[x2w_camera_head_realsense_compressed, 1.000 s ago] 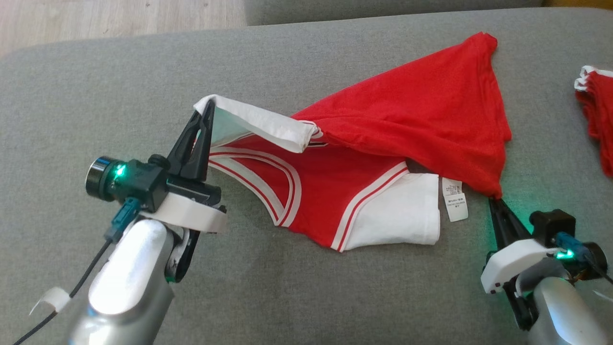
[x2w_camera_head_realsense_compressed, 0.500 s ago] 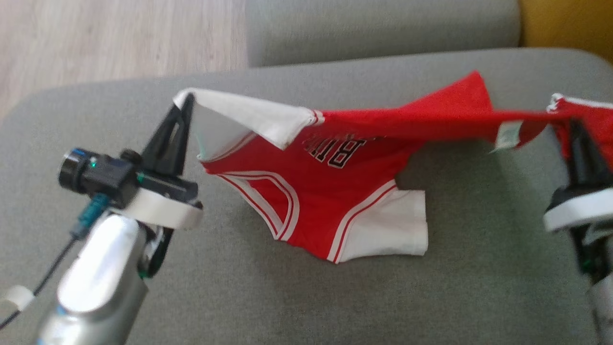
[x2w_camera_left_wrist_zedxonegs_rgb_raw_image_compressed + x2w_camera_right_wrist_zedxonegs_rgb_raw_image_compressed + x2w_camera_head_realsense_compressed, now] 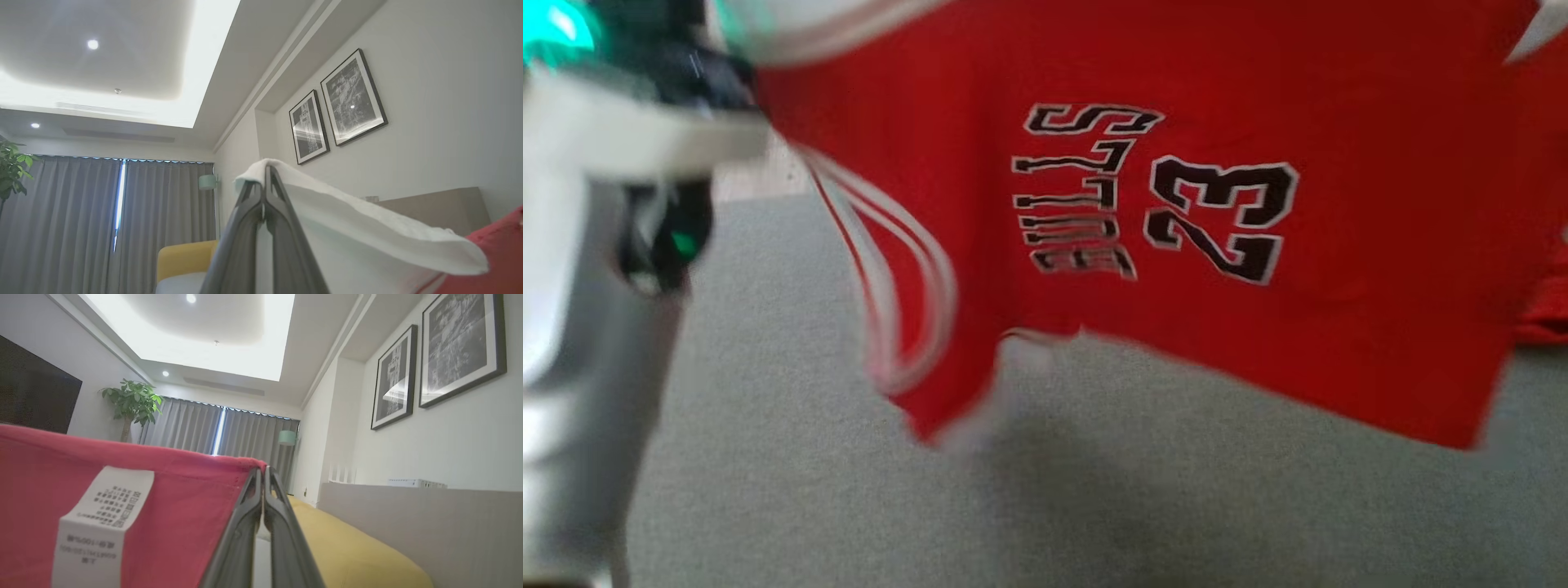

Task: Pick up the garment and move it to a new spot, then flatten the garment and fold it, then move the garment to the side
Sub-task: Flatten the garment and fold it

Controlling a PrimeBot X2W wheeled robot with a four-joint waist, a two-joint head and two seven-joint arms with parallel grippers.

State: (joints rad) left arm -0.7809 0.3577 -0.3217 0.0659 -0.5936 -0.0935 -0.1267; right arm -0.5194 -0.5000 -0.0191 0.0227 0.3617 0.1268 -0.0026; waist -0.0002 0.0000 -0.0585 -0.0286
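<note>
Left claw [image 3: 264, 170] and right claw [image 3: 263, 471] clamp the garment [image 3: 1339, 327], stretched crosswise between them, neckline [image 3: 907, 278] leftward.

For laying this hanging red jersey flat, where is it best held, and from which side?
Probably at its two upper corners, from below with fingers pointing up: the left pincer pinches the white sleeve edge, the right pincer the red hem corner beside the care label. Held so, the jersey hangs spread wide above the grey cushion.
</note>
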